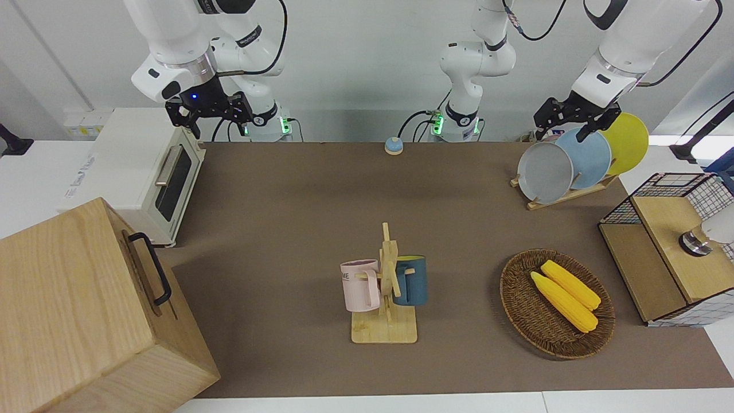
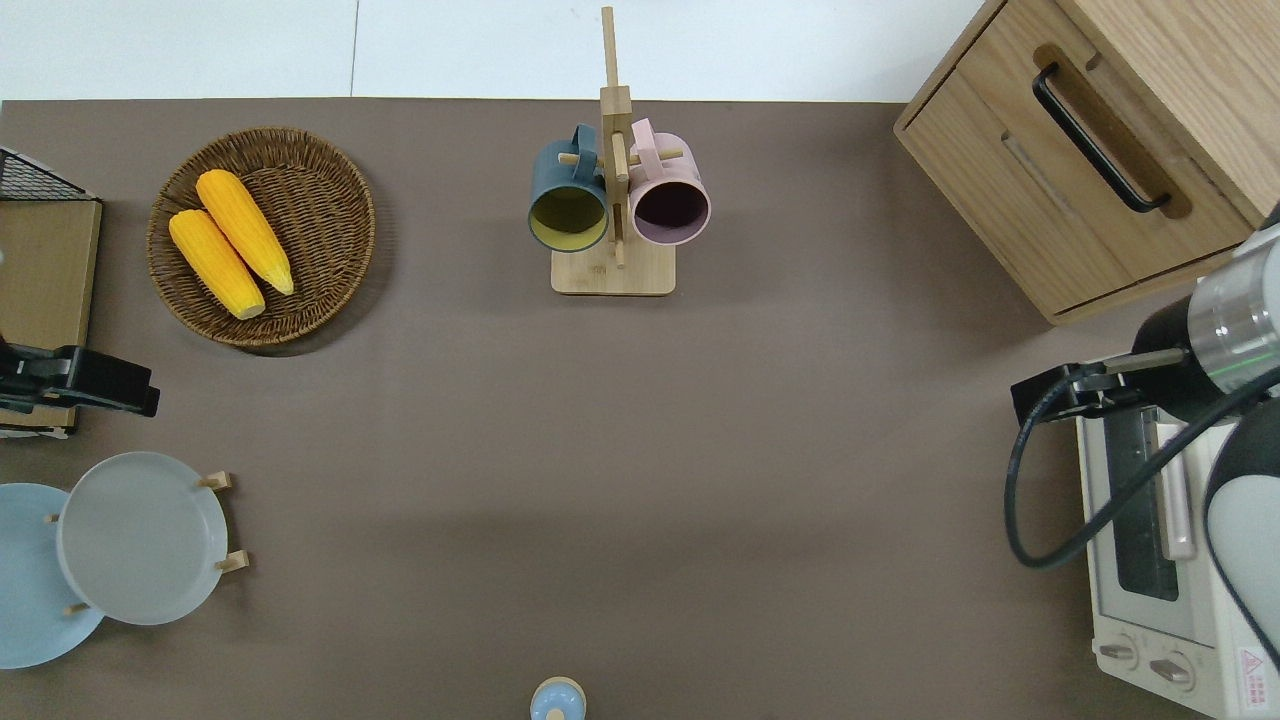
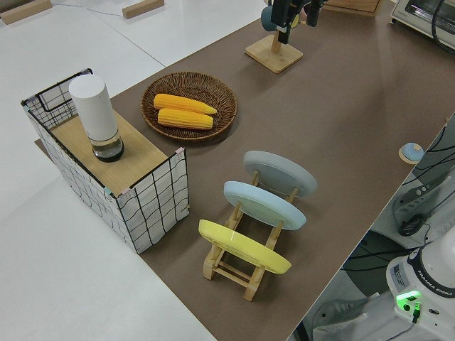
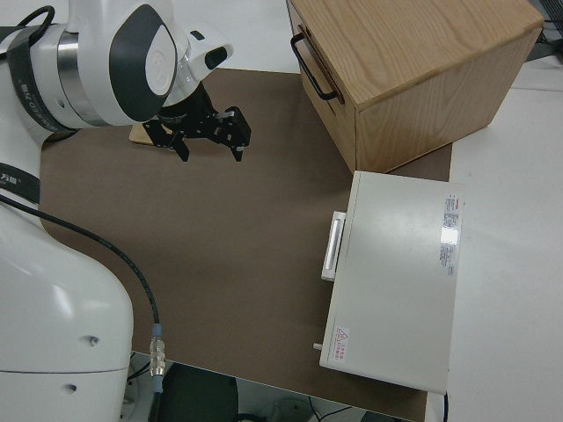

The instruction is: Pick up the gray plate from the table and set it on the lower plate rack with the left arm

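So the gray plate [image 1: 545,172] is sitting in the plate rack [image 1: 565,195] at my left arm's end of the table [image 2: 620,450]. It's leaning in the slot farthest from me, with the light blue plate [image 1: 588,158] in the next slot and the yellow plate [image 1: 629,142] in the one nearest me. From the side camera all three look seated between the pegs, tilted the same way, and the gray one isn't touching the tabletop anywhere I can see.

My left gripper [image 1: 569,121] is up in the air with nothing in it, fingers spread apart. The overhead camera catches it only at the frame's edge, over the table between the rack and the wire basket [image 1: 668,246], clear of the plates. So I've let go, and the plate stands on its own.

My take: the job's basically done. Pick done, place done, release done. All that's left is pulling my left arm out of the way and maybe checking that the plate doesn't slide out of its slot, which it shows no sign of doing.

Right arm is parked, and its gripper [image 4: 208,134] is empty with the fingers apart too. The corn basket [image 1: 556,303] and mug stand [image 1: 385,287] are well apart from the rack.
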Motion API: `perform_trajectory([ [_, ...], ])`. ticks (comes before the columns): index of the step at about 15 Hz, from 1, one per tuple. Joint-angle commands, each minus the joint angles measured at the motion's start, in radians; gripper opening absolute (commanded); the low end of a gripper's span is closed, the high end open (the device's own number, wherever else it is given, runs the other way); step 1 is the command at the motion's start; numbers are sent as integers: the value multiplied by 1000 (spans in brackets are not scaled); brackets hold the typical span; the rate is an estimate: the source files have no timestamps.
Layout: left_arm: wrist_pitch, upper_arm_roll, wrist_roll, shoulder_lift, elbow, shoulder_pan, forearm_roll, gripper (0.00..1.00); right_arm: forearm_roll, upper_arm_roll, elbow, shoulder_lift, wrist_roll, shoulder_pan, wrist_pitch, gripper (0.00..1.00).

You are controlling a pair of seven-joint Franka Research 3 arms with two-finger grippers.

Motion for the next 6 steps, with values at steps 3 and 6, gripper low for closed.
perform_trajectory([
  [3, 3, 13, -88, 4, 14, -8, 3, 1000, -7, 23, 10, -2, 13, -26, -14, 983],
  [6, 22, 15, -113, 5, 14, -6, -2, 1000, -7, 23, 10, -2, 13, -26, -14, 983],
])
